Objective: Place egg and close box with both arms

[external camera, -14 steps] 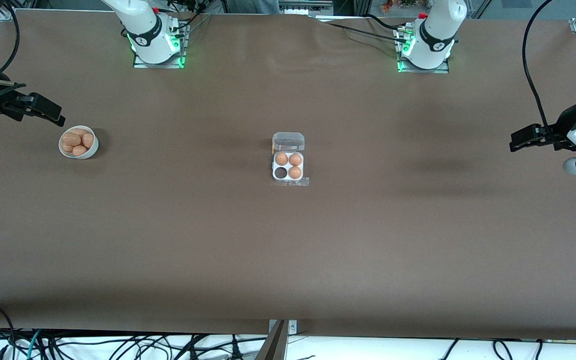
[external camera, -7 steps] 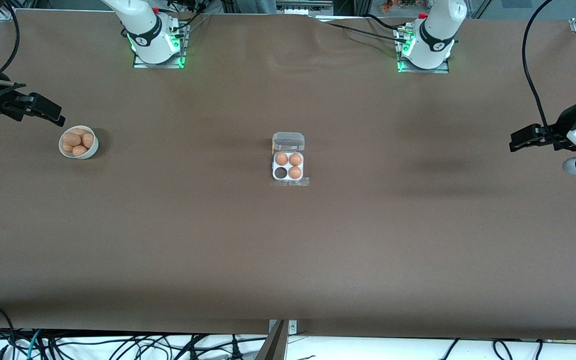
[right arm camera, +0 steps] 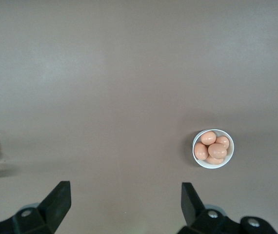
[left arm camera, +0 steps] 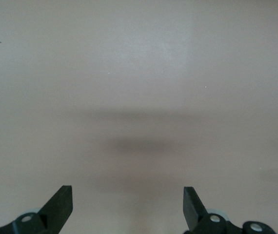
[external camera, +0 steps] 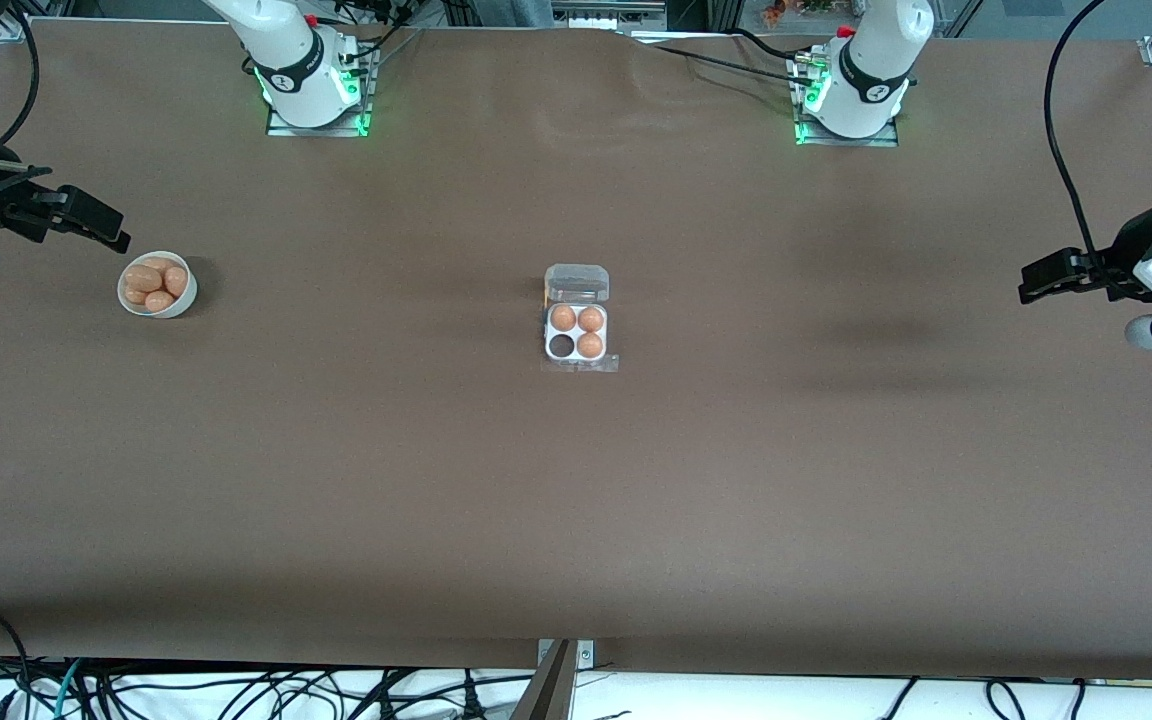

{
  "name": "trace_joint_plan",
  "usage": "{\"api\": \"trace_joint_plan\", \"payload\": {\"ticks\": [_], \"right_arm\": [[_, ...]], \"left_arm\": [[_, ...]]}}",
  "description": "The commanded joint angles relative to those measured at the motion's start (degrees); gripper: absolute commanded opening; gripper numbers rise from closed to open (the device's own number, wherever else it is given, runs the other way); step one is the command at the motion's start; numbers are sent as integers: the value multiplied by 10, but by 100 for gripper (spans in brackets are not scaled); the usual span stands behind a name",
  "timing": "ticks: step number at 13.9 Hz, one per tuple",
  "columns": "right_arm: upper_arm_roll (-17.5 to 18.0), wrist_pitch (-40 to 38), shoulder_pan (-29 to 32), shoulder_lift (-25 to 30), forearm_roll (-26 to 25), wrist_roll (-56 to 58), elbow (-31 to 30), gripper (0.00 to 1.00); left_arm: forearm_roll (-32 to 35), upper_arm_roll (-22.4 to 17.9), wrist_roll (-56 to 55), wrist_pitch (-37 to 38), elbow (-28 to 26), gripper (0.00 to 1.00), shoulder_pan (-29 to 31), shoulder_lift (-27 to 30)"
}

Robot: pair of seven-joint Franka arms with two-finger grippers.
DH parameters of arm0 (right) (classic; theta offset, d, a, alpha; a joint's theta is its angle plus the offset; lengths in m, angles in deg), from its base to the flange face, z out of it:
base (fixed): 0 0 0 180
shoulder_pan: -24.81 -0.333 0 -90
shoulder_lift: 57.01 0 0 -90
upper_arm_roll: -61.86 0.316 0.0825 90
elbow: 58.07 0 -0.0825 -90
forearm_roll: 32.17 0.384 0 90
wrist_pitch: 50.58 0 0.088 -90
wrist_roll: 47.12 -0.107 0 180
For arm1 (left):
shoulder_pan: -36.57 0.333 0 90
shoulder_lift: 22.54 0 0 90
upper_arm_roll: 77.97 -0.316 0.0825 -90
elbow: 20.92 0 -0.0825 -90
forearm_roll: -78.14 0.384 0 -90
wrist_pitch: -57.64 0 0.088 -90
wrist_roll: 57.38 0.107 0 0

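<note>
**Both arms waited at the counter's ends, carton open**

The box [external camera: 577, 320] sat open at the middle of the brown counter [external camera: 576, 500], its clear lid laid flat toward the robots' bases, three eggs in its white tray and one cell (the one nearer the front camera, toward the right arm's end) empty. A white bowl [external camera: 157, 285] of eggs [right arm camera: 212, 150] stood well apart from the box toward the right arm's end. The right hand [external camera: 86, 222] hung just beside the bowl, fingers spread and empty. The left hand [external camera: 1046, 278] waited at the opposite end, fingers likewise apart.
</note>
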Motion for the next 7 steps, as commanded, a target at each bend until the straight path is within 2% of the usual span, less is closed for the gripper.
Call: {"api": "trace_joint_plan", "payload": {"ticks": [1,5,7], "right_arm": [[-2,-3,0,3,0,8,2,100],[-2,-3,0,2,0,8,2,100],[-4,-4,5,-19,0,13,1,100]], "left_arm": [[5,-1,11,4,6,100,-2,-2],[5,-1,11,4,7,100,-1,-2],[5,-1,11,4,7,100,-1,-2]]}}
